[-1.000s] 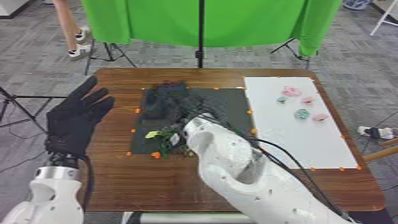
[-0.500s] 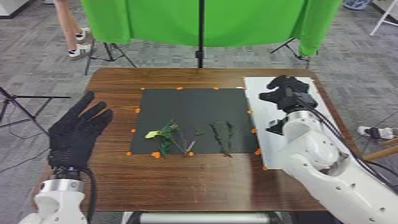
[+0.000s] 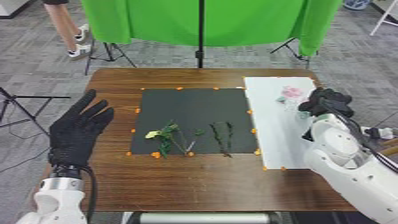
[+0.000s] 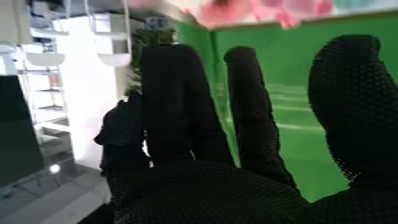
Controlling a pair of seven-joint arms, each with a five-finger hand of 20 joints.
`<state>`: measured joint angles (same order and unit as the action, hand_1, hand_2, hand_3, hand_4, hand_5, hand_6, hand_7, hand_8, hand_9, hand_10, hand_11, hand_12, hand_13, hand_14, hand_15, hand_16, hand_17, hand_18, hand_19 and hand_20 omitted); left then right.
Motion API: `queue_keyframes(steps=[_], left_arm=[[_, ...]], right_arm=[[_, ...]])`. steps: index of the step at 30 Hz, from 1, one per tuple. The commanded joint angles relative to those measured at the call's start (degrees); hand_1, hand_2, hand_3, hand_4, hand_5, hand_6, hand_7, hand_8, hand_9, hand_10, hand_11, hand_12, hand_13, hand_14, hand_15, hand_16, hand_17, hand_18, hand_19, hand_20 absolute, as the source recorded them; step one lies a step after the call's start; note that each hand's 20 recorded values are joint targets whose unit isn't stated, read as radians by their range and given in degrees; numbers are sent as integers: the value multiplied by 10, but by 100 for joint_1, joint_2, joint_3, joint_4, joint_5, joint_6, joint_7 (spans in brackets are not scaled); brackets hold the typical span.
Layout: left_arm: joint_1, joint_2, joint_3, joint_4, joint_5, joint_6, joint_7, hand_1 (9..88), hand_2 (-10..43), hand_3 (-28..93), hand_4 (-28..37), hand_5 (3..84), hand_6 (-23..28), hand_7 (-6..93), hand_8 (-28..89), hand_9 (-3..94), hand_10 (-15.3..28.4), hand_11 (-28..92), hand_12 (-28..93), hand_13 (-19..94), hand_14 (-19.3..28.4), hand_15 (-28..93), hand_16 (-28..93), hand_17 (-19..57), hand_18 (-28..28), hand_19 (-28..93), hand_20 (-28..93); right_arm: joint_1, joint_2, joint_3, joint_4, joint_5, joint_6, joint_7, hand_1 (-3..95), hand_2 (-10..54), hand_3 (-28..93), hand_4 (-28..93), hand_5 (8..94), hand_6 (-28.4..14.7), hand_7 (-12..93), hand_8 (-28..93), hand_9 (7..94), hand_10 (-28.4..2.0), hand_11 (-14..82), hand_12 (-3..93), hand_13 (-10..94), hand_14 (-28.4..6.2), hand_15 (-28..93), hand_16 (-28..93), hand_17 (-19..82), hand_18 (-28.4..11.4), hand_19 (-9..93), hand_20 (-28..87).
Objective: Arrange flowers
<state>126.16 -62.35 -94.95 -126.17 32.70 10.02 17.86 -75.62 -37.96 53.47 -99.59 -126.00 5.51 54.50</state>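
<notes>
In the head view my right hand [image 3: 327,102] is at the white sheet's right edge, over part of the flower heads. A pink flower [image 3: 291,91] and a small teal one [image 3: 281,99] lie left of it; another teal flower [image 3: 304,114] is partly covered. On the black mat are a yellow flower [image 3: 152,134] with green leaves and stems, and dark green stems [image 3: 221,137]. My left hand [image 3: 80,127] stays open beside the mat. In the right wrist view my right hand [image 4: 213,192] has straight, spread fingers holding nothing; pink flowers [image 4: 222,12] show beyond.
The white sheet [image 3: 280,142] lies right of the black mat [image 3: 185,110] on the brown table [image 3: 169,185]. Orange markers line their edges. A green cloth [image 3: 155,22] on stands hangs behind the table.
My right hand has left the mat, crossed to the white sheet and then shifted farther right and slightly nearer. The stems on the mat are uncovered. The left hand has barely moved.
</notes>
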Motion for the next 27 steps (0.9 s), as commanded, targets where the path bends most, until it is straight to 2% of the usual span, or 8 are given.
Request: queue_keyframes(steps=[1,5,10,12,14,17,20,27], left_arm=[[-14,-106,-33,-13,79,-40,-135,254,74,796,-215,393,97,132,-97,369,207,260,113,272,276,548,-86,-80,284,599,51],[-64,-141,-28,5,101,-80,-187,254,75,796,-215,393,97,132,-97,369,206,261,113,271,277,549,-86,-80,284,599,51],[-75,-119,-14,10,91,-66,-189,254,75,795,-215,394,98,134,-97,369,207,262,113,271,277,549,-86,-81,284,600,51],[-44,-113,-10,3,65,-31,-153,254,76,795,-215,394,98,135,-97,369,207,263,113,271,278,549,-87,-81,284,599,51],[-12,-126,-38,-12,81,-40,-178,254,75,796,-214,394,98,135,-97,369,207,263,113,271,277,550,-87,-81,284,599,51],[-11,-167,-53,-9,95,-40,-228,254,75,796,-214,395,99,135,-97,369,207,263,112,272,277,550,-87,-81,284,598,51],[-40,-202,-59,-1,103,-52,-265,253,75,797,-213,396,100,136,-97,369,207,264,113,273,276,550,-87,-81,284,598,51],[-46,-209,-56,6,126,-71,-266,254,76,796,-213,396,100,136,-97,370,207,263,112,272,277,551,-87,-82,284,599,51]], right_arm=[[1,-135,-313,198,45,-160,-8,305,-95,803,-283,522,21,184,-145,534,-186,286,141,446,-179,801,79,139,-245,867,626],[284,-207,-628,407,13,-231,38,311,-95,800,-283,526,27,187,-147,554,-183,311,149,463,-175,815,84,144,-245,873,634],[386,-221,-901,531,-278,-152,91,329,-95,793,-283,551,35,185,-148,579,-175,347,152,480,-168,827,91,155,-245,879,640],[469,-208,-1119,595,-435,56,154,342,-95,787,-283,580,42,185,-149,601,-162,363,153,506,-160,831,98,163,-243,882,640],[485,-265,-1182,641,-632,100,174,383,-95,775,-282,664,53,176,-145,672,-136,378,155,555,-141,828,116,192,-242,898,625],[477,-244,-1297,653,-774,239,189,448,-95,691,-283,747,51,166,-55,732,-130,373,171,597,-123,822,139,214,-239,914,604],[475,-224,-1328,636,-752,259,192,503,-95,623,-283,805,51,151,-27,773,-113,354,209,621,-113,823,150,226,-238,924,591],[549,-191,-1488,641,-873,553,190,499,-95,637,-283,814,45,148,-22,782,-110,351,218,626,-114,823,157,231,-238,931,590]])
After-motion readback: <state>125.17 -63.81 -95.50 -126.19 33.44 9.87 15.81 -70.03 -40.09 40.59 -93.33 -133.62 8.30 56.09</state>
